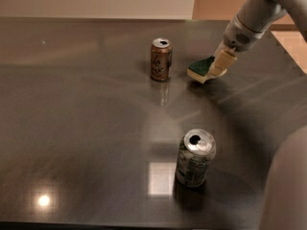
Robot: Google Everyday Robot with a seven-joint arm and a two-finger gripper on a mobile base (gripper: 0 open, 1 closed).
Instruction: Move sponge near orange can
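Clamping the sponge near the table's far edge, the gripper has the orange can just leftward

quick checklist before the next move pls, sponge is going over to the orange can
1. Sponge held: ok, the pincer is closed on its right end.
2. Orange can upright: ok, it stands just left of the sponge in the view.
3. Gap between sponge and orange can free of other things: ok, only bare table shows there.
4. Sponge lifted off the table: cannot tell.
5. Silver-and-green can out of the way: ok, it stands well toward the camera, off the line to the orange can.
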